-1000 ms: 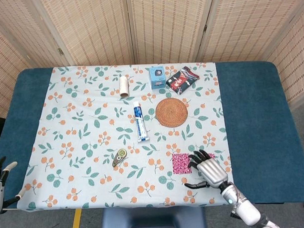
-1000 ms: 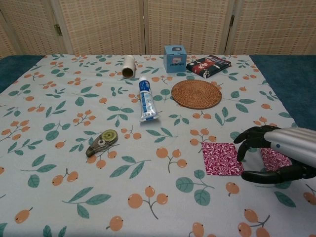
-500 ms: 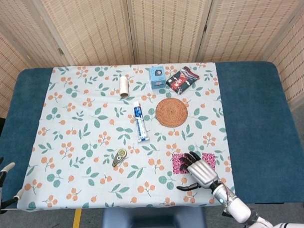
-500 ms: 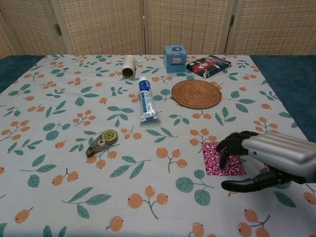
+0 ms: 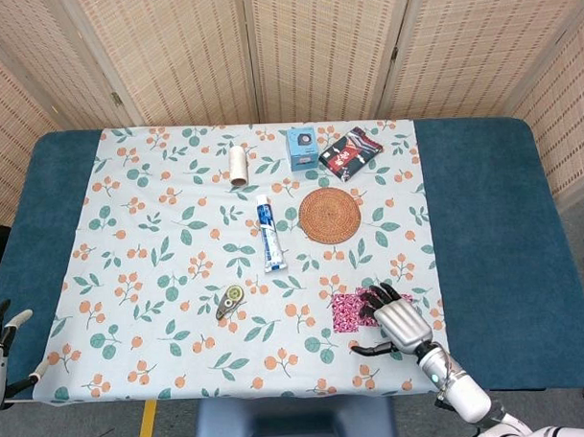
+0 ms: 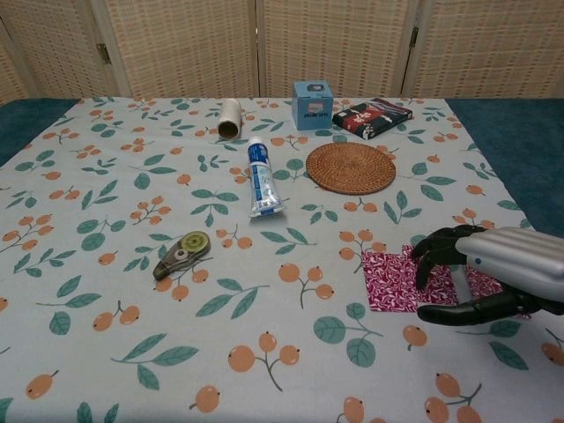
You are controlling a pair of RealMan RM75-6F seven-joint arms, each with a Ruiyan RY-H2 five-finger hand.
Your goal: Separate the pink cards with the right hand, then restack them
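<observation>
Big table [image 5: 484, 221] with blue top, covered by a white cloth with green leaves and orange berries [image 5: 158, 233]. On the cloth, near the middle, a round woven brown mat [image 5: 330, 215]. Behind the mat, a dark flat packet with red print [image 5: 350, 153] and, just beside that, a small blue box [image 5: 303, 148]. Left of the mat, a white and blue tube [image 5: 269, 233] lying flat. Farther back, a small cream roll [image 5: 237, 166] on its side. Nearer the front edge, a little green and grey tape tool [image 5: 229, 301]. At the front right of the cloth, flat pink patterned cards [image 6: 388, 280], lying overlapped and partly slid apart. Silver and black right hand [image 6: 480, 273] over the right part of the cards, dark fingertips [image 6: 428, 257] bent down onto them, thumb stretched out low in front, nothing gripped. Left hand [image 5: 1, 344] only partly seen at the front left corner, off the cloth, fingers apart and holding nothing.
</observation>
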